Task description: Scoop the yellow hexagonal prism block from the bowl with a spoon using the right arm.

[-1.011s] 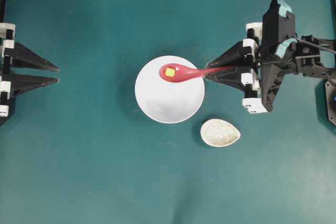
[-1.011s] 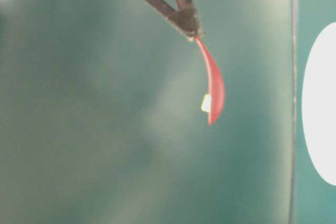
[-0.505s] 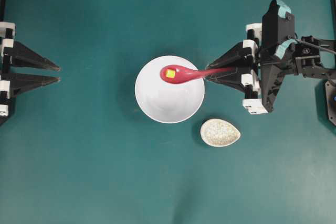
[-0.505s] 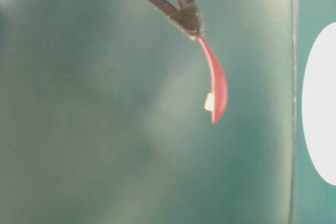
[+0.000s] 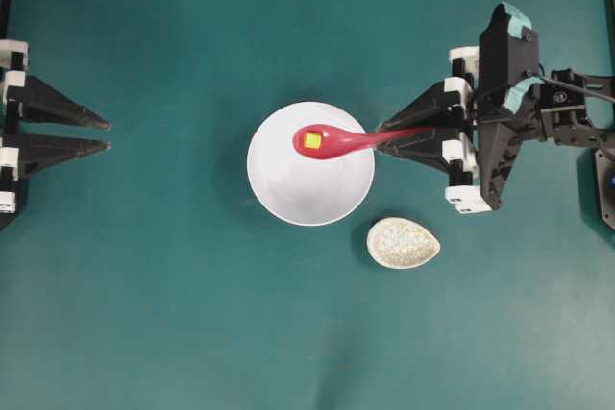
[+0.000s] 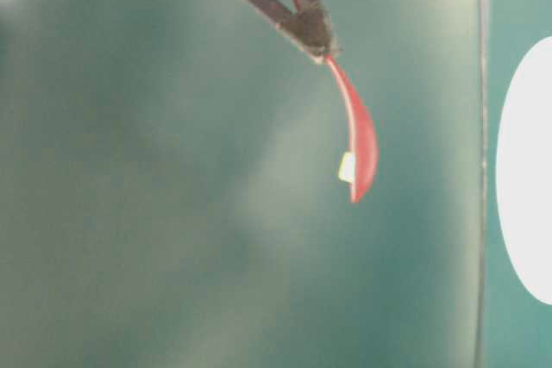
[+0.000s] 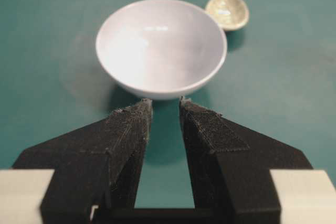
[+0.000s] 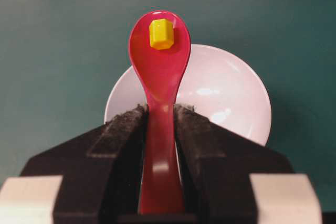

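Right gripper (image 5: 381,138) clamps glossy pink-red spoon (image 5: 332,139) by its handle, scoop raised over large white bowl (image 5: 309,189). Tiny yellow hexagonal block (image 5: 312,140) sits in scoop. Left gripper (image 5: 104,136) parted, empty, well left of bowl.

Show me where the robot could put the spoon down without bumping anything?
Bare green table lies below the bowl, above it, and between it and the left gripper. It is crowded by the right gripper, spoon and speckled dish.
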`<state>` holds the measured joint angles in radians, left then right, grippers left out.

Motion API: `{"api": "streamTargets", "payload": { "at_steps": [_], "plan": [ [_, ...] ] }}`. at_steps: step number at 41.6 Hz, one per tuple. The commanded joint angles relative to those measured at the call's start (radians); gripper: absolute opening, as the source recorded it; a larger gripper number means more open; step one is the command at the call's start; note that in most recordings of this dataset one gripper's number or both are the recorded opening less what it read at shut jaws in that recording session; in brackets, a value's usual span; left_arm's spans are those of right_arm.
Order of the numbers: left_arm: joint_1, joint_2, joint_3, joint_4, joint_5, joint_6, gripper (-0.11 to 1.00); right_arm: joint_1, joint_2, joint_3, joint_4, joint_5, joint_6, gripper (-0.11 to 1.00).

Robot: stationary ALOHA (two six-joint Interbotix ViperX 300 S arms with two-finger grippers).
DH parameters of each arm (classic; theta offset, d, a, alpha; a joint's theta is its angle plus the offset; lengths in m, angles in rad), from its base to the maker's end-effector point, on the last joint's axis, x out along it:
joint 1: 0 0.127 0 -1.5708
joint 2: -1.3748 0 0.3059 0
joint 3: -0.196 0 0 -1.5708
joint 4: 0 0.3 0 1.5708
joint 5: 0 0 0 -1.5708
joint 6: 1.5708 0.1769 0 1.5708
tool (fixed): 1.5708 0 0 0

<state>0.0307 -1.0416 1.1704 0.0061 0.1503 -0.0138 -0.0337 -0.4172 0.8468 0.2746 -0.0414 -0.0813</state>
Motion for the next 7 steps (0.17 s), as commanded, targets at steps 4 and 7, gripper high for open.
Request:
{"api": "streamTargets", "payload": {
  "at_steps": [4, 7],
  "plan": [
    [0.002, 0.009, -0.028, 0.003, -0.009, 0.000, 0.27, 0.002, -0.018, -0.009, -0.002, -0.009, -0.002, 0.25],
    [0.002, 0.009, -0.028, 0.003, -0.009, 0.000, 0.27, 0.003, -0.018, -0.009, -0.002, -0.011, -0.002, 0.25]
  ]
}}
